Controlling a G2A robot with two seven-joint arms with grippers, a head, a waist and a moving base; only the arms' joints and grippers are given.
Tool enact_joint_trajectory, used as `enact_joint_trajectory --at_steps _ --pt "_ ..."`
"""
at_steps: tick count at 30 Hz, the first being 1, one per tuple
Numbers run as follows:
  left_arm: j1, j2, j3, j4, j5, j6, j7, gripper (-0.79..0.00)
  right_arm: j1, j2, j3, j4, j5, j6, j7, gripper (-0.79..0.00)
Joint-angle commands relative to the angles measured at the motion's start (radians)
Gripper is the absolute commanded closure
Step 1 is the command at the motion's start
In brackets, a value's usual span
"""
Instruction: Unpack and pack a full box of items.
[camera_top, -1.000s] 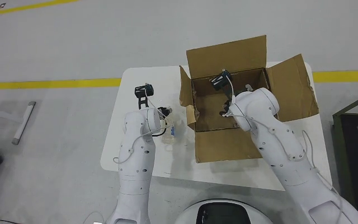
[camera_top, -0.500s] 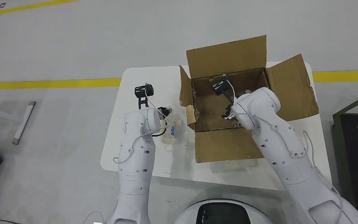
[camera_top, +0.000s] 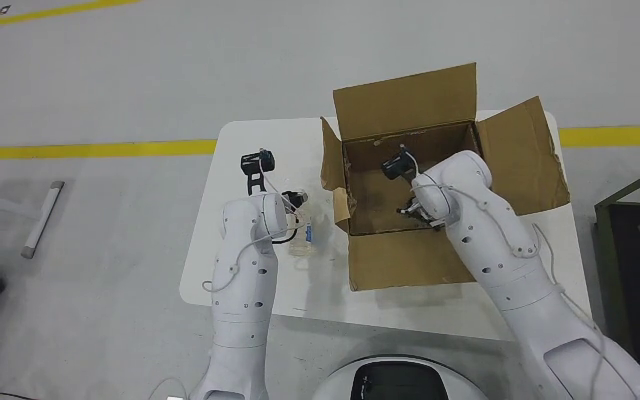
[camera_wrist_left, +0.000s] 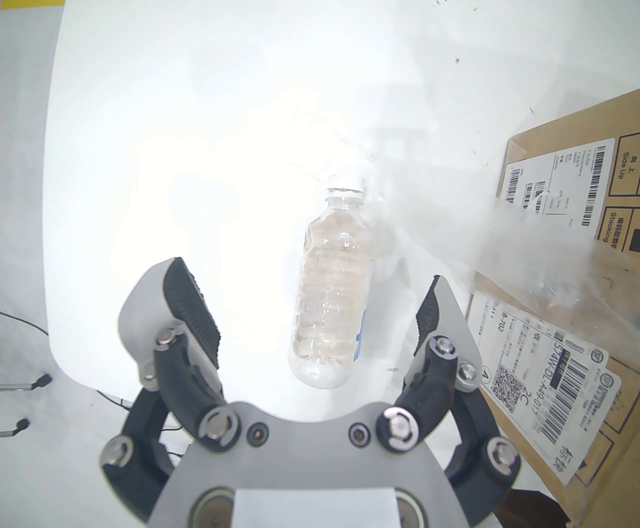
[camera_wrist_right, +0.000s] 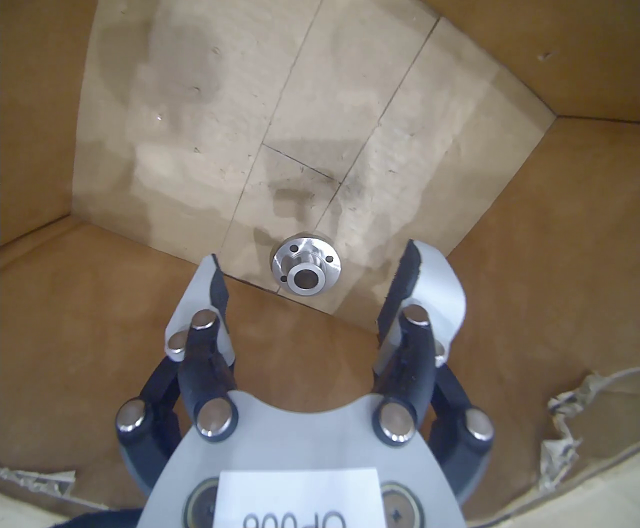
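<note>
On the right half of the worktop (camera_top: 300, 292) stands the box (camera_top: 405, 100). All four flaps are folded out, and the far flap overhangs the far edge.

Left gripper (camera_wrist_left: 305, 272): jaws spread wide, holding nothing. It hangs over the bottle (camera_wrist_left: 332, 295), one pad on each side and neither touching.

Bottle: clear with a white cap, lying on its side on the worktop, just beside the box's left wall (camera_wrist_left: 540, 320). The cap end points away from the gripper. In the top view the bottle (camera_top: 303, 238) lies mid-worktop, between the left edge and the box.

Right gripper (camera_wrist_right: 312, 252): jaws spread wide, holding nothing. It is lowered inside the box, above a metal flange (camera_wrist_right: 306, 267), with both pads clear of it.

Flange: lies flat on the box floor (camera_wrist_right: 300, 125), bore upward, close to the foot of one wall.
</note>
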Motion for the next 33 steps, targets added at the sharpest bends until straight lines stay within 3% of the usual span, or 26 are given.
enact_joint_trajectory --at_steps 1,19,33 --pt "0.000 0.000 0.000 0.000 0.000 0.000 0.000 -0.785 -0.004 0.000 0.001 0.004 -0.005 0.017 0.000 -0.317" --pt "0.000 0.000 0.000 0.000 0.000 0.000 0.000 -0.785 -0.034 0.004 0.013 0.047 0.001 0.043 -0.004 -0.372" --pt "0.000 0.000 0.000 0.000 0.000 0.000 0.000 -0.785 0.012 -0.009 -0.028 0.166 0.012 0.055 -0.022 -0.354"
